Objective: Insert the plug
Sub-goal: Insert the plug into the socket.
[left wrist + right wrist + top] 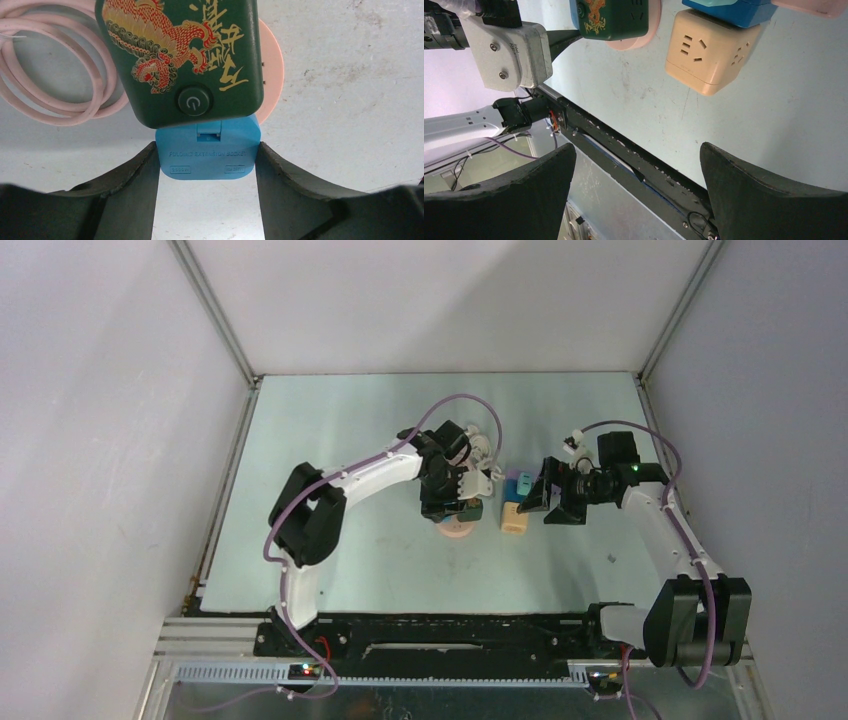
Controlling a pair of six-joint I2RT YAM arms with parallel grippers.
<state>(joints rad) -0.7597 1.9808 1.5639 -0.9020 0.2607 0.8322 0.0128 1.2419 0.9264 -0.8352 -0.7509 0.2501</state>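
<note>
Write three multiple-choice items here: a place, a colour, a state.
1. In the top view, the beige cube socket sits: A) right of the dragon casing; B) left of it; C) on top of it.
2. The dragon casing is: A) white; B) green; C) red.
3. The right gripper is: A) shut on the cube; B) shut on a cable; C) open, empty.
Answers: 1 A, the cube lies to the casing's right; 2 B, its shell is dark green; 3 C, the fingers stand wide apart with nothing between.
</note>
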